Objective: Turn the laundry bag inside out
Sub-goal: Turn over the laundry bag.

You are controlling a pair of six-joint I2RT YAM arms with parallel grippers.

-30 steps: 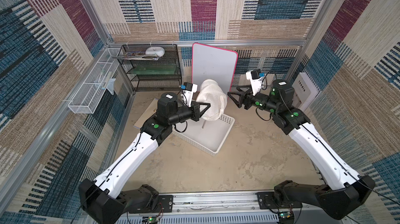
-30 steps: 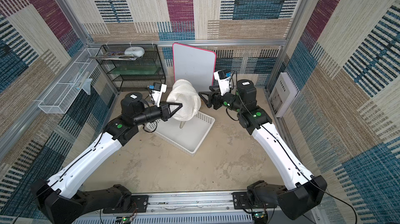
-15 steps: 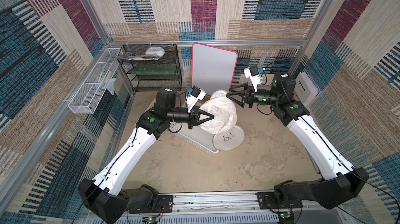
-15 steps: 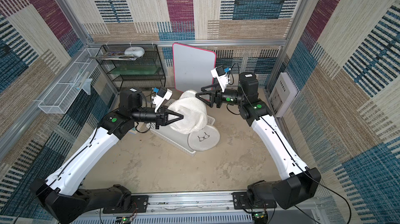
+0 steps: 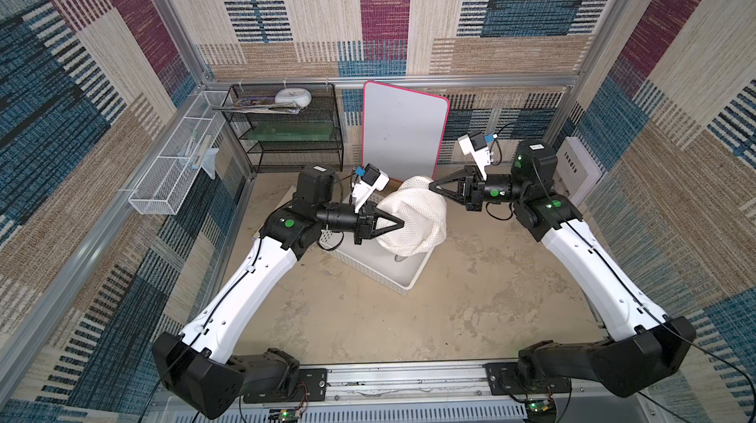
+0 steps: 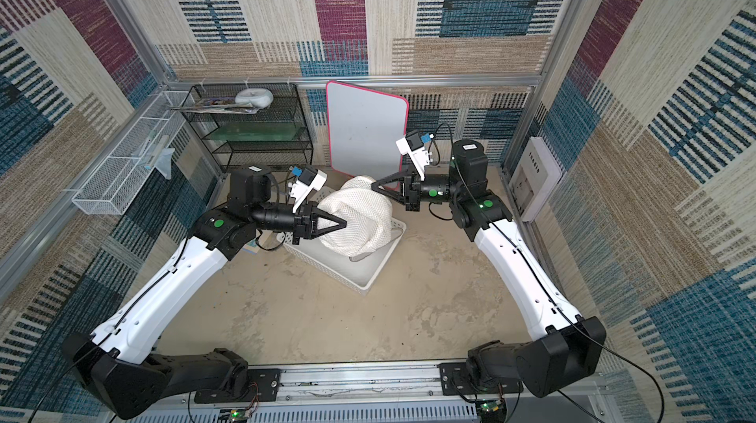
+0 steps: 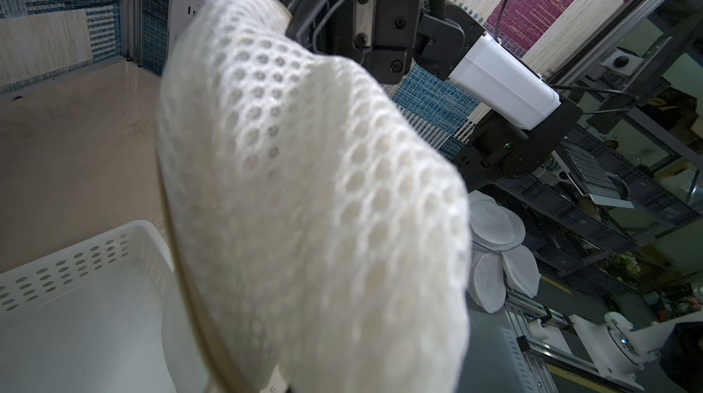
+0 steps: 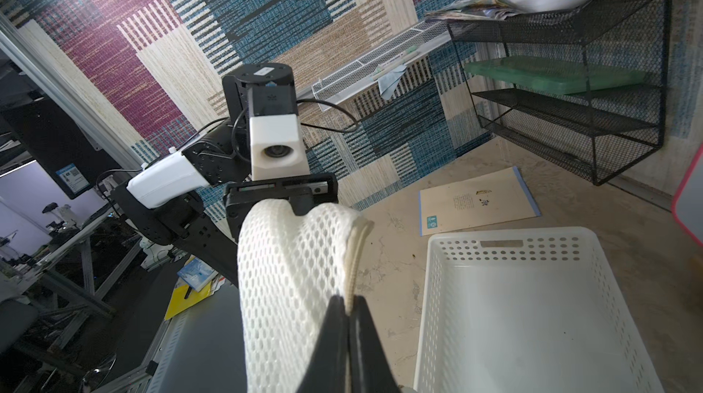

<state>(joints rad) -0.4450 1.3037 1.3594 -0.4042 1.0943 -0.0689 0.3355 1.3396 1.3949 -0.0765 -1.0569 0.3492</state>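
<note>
Holding the laundry bag (image 5: 417,212) up in the air between both pincers. Left pincer (image 5: 402,222) is clamped tight, tip buried in the mesh: we read that as a grip on the side of the bag facing it. Fabric balloons out just ahead of that tip and sags below it, over the white basket (image 5: 403,284) sitting under both tips; we cannot tell if bag and basket touch. Right pincer (image 5: 430,187) is clenched on the bag's thick seamed rim. In the right wrist view the rim sits pinched between its fingers (image 8: 331,334), mesh running from there across to the left pincer
</note>
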